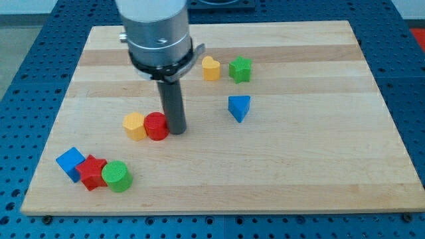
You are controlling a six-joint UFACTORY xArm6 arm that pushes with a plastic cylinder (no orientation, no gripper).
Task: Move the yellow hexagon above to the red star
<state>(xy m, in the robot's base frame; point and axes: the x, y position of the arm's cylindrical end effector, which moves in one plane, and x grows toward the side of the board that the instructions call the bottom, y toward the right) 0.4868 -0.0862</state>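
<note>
The yellow hexagon (134, 126) lies left of the board's middle, touching a red round block (157, 126) on its right. The red star (92, 172) lies at the lower left, between a blue cube (70, 162) and a green round block (117, 176). My tip (176, 129) stands on the board right beside the red round block, on its right, so that block is between my tip and the yellow hexagon.
A yellow heart-like block (210, 68) and a green star (240, 69) sit near the view's top middle. A blue triangle (239, 107) lies right of my tip. The wooden board (299, 166) rests on a blue perforated table.
</note>
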